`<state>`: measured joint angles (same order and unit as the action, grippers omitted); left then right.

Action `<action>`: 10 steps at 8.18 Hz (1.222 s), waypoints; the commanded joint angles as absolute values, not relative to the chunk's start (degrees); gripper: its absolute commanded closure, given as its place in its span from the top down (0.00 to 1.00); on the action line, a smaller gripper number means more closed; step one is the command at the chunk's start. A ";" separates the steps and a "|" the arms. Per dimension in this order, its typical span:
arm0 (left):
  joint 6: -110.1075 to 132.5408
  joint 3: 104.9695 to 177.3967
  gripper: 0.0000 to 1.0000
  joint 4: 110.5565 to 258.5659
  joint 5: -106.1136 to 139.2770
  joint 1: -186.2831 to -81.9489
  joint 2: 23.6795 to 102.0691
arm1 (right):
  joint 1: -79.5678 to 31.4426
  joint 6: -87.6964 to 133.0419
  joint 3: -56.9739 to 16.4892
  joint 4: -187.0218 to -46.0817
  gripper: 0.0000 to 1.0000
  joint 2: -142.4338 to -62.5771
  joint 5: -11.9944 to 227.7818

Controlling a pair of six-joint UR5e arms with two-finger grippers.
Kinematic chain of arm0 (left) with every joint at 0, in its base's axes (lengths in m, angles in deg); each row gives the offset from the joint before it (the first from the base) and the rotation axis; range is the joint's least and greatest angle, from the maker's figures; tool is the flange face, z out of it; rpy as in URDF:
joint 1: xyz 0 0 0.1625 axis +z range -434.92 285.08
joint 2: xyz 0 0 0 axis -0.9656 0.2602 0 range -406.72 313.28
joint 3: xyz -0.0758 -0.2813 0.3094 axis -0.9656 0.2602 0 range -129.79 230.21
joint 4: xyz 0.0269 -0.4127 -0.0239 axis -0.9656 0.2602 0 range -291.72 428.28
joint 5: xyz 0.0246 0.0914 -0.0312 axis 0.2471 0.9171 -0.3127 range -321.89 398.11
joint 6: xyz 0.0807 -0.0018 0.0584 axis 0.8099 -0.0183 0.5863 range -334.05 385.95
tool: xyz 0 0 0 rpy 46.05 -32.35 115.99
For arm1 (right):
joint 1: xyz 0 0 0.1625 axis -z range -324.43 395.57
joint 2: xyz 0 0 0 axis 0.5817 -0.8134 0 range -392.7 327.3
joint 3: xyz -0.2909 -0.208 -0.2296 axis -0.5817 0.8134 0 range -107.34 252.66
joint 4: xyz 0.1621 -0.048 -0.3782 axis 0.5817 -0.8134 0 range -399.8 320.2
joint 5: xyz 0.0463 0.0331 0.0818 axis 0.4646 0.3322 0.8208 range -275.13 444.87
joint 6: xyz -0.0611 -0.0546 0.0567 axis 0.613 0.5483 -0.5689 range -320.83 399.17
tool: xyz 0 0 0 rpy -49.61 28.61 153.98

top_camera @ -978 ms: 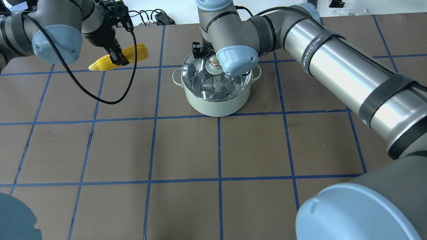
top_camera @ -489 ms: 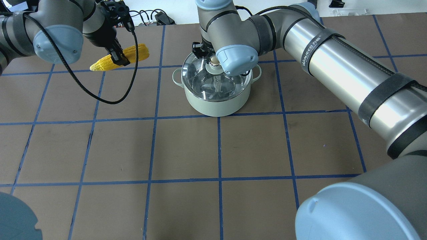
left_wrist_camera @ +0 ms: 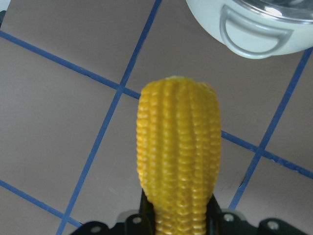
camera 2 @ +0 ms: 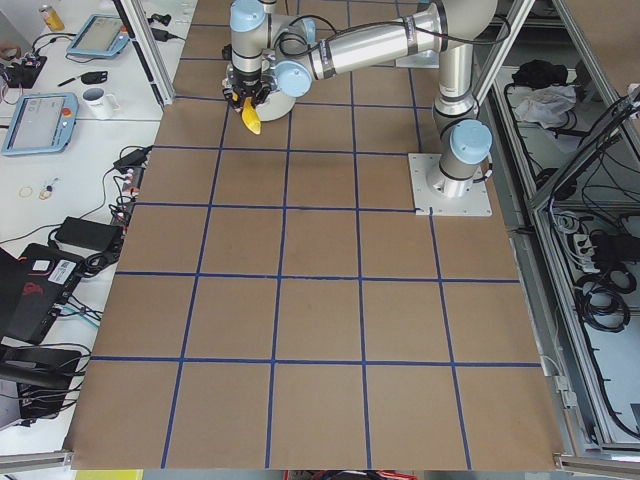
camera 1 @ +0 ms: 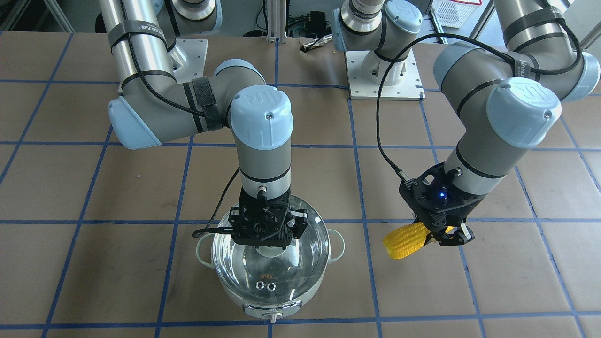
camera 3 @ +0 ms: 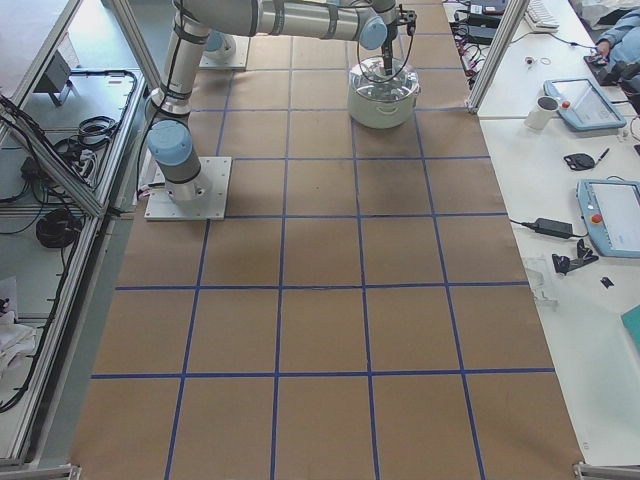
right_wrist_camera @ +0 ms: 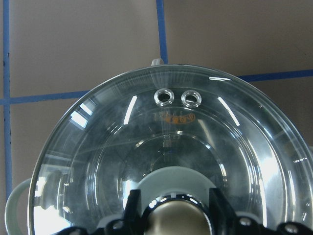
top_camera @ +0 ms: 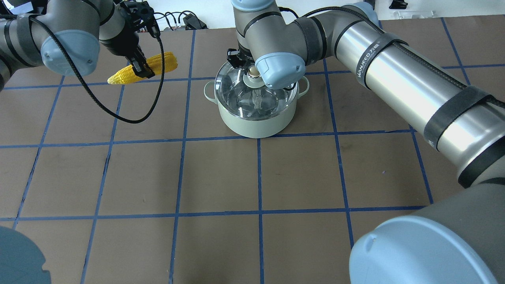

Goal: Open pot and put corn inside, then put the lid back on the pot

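The pot (top_camera: 256, 118) stands in the half of the desk (top_camera: 221, 177) away from the arm bases, with its front knob just at a blue grid line (camera 1: 141, 324). The lid (camera 1: 267, 274) sits closed on the pot rim, and the steel interior shows through the glass. The right tool (right_wrist_camera: 174, 213) hangs directly above the lid, one finger on either side of the ball knob; we cannot tell whether the fingers press on it. The left tool (top_camera: 143, 69) pinches the corn (top_camera: 163, 63) at about mid-length. The corn is above the desk, well apart from the pot, on the robot's left of it. We read its long axis as roughly level, blunt end toward the pot's side handle and pointed tip away from it.
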<state>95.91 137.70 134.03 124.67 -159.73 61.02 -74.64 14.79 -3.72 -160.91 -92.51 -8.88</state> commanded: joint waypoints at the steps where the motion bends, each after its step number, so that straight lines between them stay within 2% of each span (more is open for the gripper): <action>1: 95.91 137.66 0.00 134.02 124.60 -159.73 61.21 | -74.56 15.52 -3.19 -160.48 0.36 -95.08 -9.43; 4: 95.82 137.58 0.00 133.76 124.42 -160.34 61.21 | -72.20 17.11 -4.41 -154.61 0.32 -102.46 -8.74; 8: 90.48 137.40 0.00 120.97 124.34 -170.87 61.91 | -68.15 22.70 -6.77 -145.47 0.32 -109.22 -8.47; 10: 90.20 137.40 0.00 118.39 124.34 -176.41 63.14 | -65.87 28.27 -7.67 -144.92 0.32 -110.13 -5.94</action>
